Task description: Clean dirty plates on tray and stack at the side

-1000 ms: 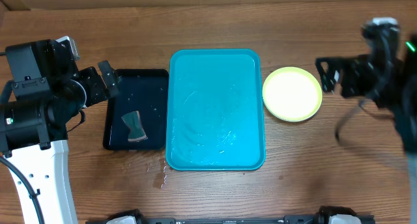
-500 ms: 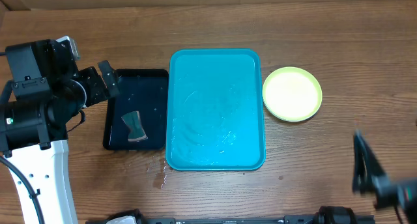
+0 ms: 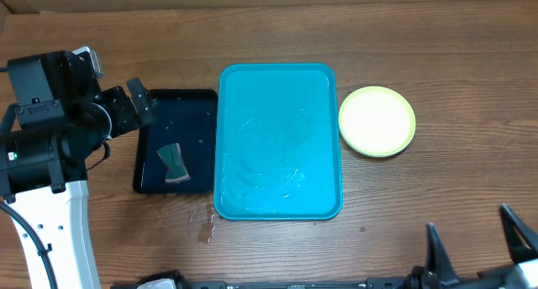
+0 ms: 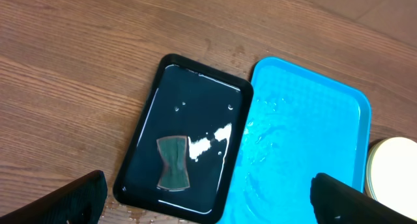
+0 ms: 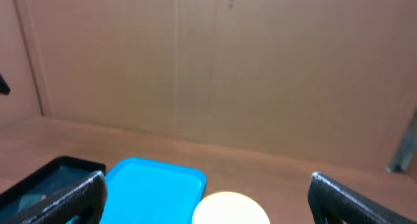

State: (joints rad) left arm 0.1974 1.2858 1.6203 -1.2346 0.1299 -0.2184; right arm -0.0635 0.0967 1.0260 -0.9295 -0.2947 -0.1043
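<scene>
Stacking seems done: the tray (image 3: 277, 138) lies bare, the yellow-green plate lying just to its right. Left gripper (image 3: 139, 102) and right gripper (image 3: 475, 243) gape empty; only retreat remains.

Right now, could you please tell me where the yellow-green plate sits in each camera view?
Overhead: yellow-green plate right of centre, beside the turquoise tray.
Left wrist: plate cut off at the right edge.
Right wrist: plate at bottom centre.
Shared landmark: the turquoise tray, on the plate's left in all three.
</scene>
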